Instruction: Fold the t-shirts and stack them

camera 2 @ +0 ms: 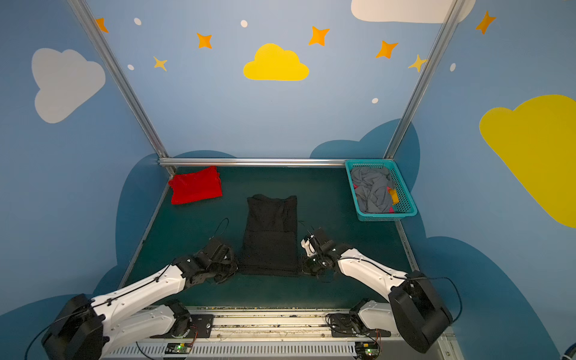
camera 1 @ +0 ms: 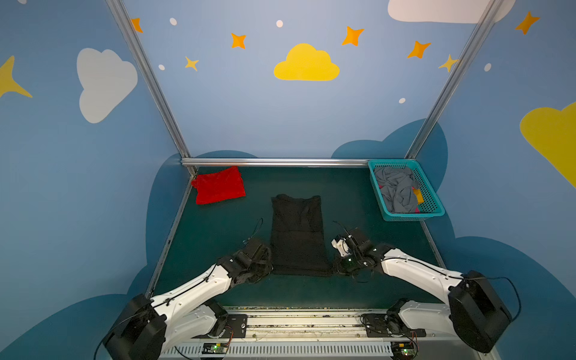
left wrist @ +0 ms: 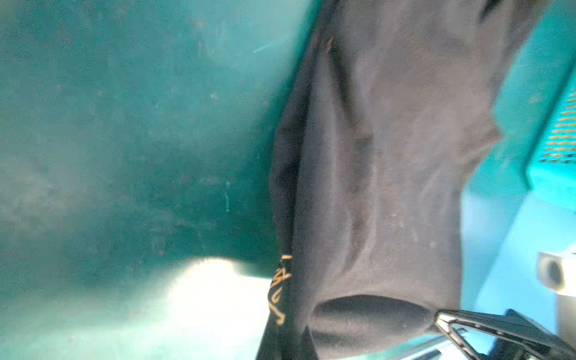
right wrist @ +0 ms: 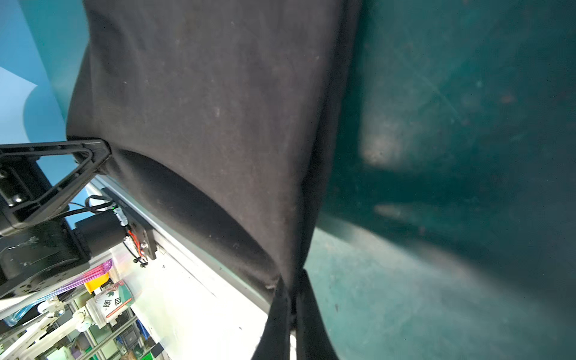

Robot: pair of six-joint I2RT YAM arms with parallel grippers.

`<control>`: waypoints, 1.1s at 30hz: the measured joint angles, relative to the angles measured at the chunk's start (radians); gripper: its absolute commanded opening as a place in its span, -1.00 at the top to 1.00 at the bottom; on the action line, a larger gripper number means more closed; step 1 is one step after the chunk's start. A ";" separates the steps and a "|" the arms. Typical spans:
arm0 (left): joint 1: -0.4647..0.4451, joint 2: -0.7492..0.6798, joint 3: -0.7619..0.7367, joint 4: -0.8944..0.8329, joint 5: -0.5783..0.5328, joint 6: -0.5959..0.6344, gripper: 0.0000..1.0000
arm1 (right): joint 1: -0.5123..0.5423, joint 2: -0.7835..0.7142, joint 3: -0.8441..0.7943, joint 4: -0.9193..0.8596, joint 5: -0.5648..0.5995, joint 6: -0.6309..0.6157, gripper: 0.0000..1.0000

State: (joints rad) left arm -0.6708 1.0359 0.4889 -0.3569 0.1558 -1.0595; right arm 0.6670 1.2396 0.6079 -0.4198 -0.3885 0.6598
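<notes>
At the near hem of the black cloth t-shirt [camera 1: 297, 237], a long strip lying straight away down the green tabletop [camera 1: 218, 240], left tool [camera 1: 270, 267] and right tool [camera 1: 335, 268] each clamp a corner, equally near; folded red cloth t-shirt [camera 1: 219, 185] sits far-left.

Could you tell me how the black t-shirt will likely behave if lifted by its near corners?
The black t-shirt will probably be floppy: in the wrist views its hem sags in a curve between the left gripper and right gripper. It is likely light, being thin cloth. Its folded layers may slip apart, since only the corners are pinched.
</notes>
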 measured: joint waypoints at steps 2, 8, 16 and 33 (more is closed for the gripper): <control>0.000 -0.019 0.018 -0.011 -0.013 0.000 0.90 | 0.000 -0.021 0.014 -0.021 0.015 -0.001 1.00; 0.005 0.010 0.135 -0.042 -0.078 0.037 0.90 | -0.014 -0.029 0.129 -0.089 0.067 -0.030 1.00; 0.090 0.180 0.352 -0.072 -0.100 0.167 0.90 | -0.103 0.052 0.312 -0.117 0.082 -0.096 1.00; 0.318 0.560 0.723 -0.074 0.052 0.374 0.90 | -0.259 0.517 0.843 -0.199 -0.017 -0.266 1.00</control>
State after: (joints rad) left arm -0.3531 1.5959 1.2121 -0.4309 0.2077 -0.6853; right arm 0.4076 1.7569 1.4509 -0.6189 -0.4053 0.3939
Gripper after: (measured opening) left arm 0.059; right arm 0.057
